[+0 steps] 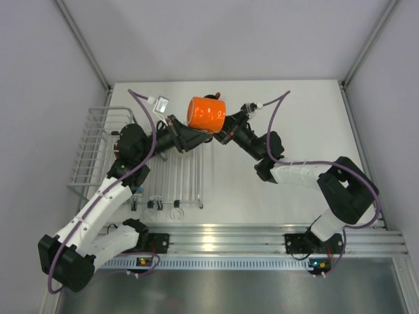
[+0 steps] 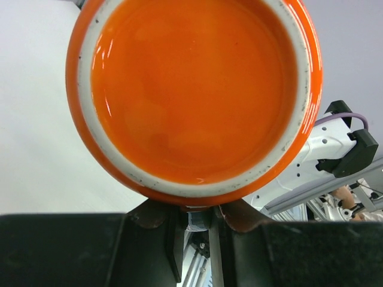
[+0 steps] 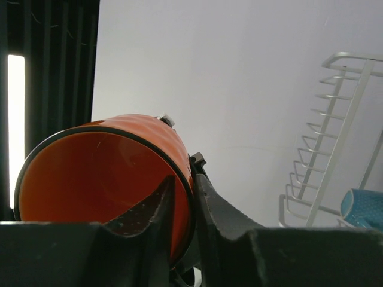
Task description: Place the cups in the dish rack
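The orange mug is bright and shiny. It is up in the air over the white table, lying on its side. It is near the far end of the low, flat part of the dish rack, and it is not in the rack yet. Its handle sticks out on the near side.

From the left wrist view, the bottom of the mug is a smooth orange circle. It has a pale, bare ring around it with tiny dark specks.

From the right wrist view, the mug is orange inside too, and its rim looks dark.

The right gripper pinches the mug's wall, with one finger inside and one outside.

The left gripper has its fingers close together, right at the mug's bottom edge. You cannot tell if they really squeeze it.

A blue thing sits in the white wire rack.
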Motion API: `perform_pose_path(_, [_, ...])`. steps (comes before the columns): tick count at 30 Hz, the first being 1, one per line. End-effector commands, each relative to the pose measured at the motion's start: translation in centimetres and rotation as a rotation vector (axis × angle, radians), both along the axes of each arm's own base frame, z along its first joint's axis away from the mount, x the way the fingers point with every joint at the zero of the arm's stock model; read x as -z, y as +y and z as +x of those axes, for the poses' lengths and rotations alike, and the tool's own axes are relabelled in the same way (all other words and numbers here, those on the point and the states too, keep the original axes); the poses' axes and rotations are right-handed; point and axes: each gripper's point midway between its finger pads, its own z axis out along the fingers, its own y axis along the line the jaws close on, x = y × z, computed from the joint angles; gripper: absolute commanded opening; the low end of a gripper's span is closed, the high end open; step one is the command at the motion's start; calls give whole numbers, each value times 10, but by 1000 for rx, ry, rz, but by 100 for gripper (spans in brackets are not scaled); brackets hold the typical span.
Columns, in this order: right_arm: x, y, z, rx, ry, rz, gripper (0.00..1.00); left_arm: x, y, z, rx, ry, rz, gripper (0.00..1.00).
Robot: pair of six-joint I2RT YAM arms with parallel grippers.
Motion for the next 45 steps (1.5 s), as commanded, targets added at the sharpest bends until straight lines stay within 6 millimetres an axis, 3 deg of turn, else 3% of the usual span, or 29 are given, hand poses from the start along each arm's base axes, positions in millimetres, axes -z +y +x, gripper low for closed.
perform_pose_path(1, [-60, -35, -39, 4, -280, 214, 23, -35, 5, -8, -23, -63, -79, 0])
perform_pose_path(7, [-56, -38, -37, 13, -282, 190, 39, -39, 11, -5, -71, -76, -83, 0])
perform_pose_path(16, [-46, -47, -36, 30, -274, 166, 43, -40, 20, 2, -149, -84, -46, 0])
perform_pose_path(24, [-12, -66, -30, 68, -206, 107, 44, -16, 43, 16, -321, -31, 63, 0])
perform_pose_path(30, [2, -82, -32, 93, -199, 65, 44, 23, 67, 23, -456, 103, 208, 0])
perform_pose_path(31, [5, -84, -34, 95, -198, 53, 44, 40, 78, 26, -513, 155, 258, 0])
perform_pose_path(34, [8, -92, -35, 109, -198, 33, 45, 65, 96, 28, -608, 241, 338, 0])
perform_pose_path(38, [9, -104, -36, 129, -208, 20, 45, 121, 130, 21, -759, 424, 504, 0])
perform_pose_path(41, [10, -111, -36, 139, -213, 10, 45, 147, 142, 16, -807, 509, 573, 0])
perform_pose_path(45, [9, -117, -38, 152, -223, -4, 45, 167, 153, 7, -844, 576, 623, 0])
